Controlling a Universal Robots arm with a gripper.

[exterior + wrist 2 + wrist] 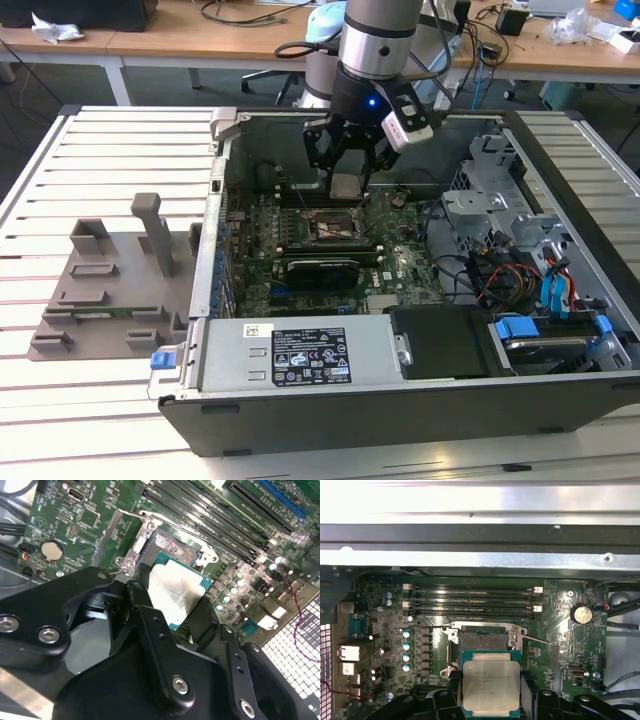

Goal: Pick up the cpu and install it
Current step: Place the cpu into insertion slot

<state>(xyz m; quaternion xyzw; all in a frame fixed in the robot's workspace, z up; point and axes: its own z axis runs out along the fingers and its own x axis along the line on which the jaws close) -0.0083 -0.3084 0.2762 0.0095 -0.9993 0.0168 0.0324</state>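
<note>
— Desks stand behind your open computer case. What is hidden?
— Your gripper hides two edges of the one cpu. It squeezes that chip, just above the one open socket on the green board.

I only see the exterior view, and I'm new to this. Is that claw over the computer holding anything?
Observer: Yes. In the first wrist view the gripper is shut on the cpu, clamping two opposite edges.
Operator: Is it in its slot yet?
Observer: No. In that view the socket lies open and bare, with the cpu held just past one edge of it.
</note>
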